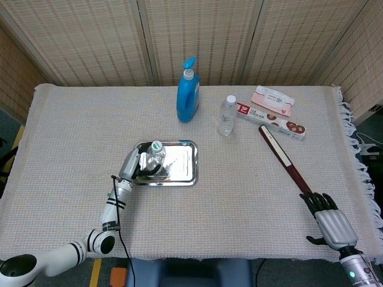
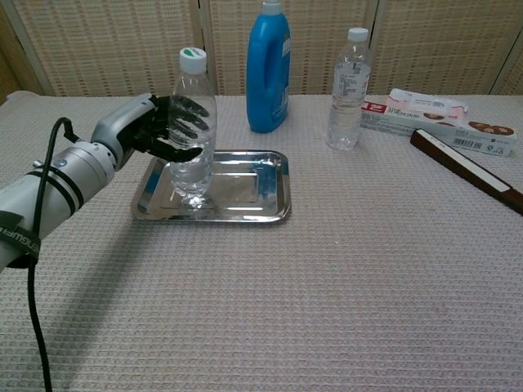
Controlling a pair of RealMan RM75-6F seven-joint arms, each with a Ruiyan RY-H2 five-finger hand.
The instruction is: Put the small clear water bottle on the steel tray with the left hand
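Note:
A small clear water bottle (image 2: 193, 139) with a green-rimmed white cap stands upright over the left part of the steel tray (image 2: 245, 192). I cannot tell whether its base touches the tray. My left hand (image 2: 160, 126) grips the bottle around its middle from the left; the head view shows the same hand (image 1: 134, 164), bottle (image 1: 154, 154) and tray (image 1: 179, 164). My right hand (image 1: 332, 221) lies at the table's front right corner, fingers apart, holding nothing.
A blue detergent bottle (image 2: 269, 69) stands behind the tray. A second clear bottle (image 2: 346, 90) is to its right, beside a flat red-and-white box (image 2: 441, 118) and a wipes pack (image 1: 272, 100). A long dark red bar (image 1: 286, 160) lies at the right.

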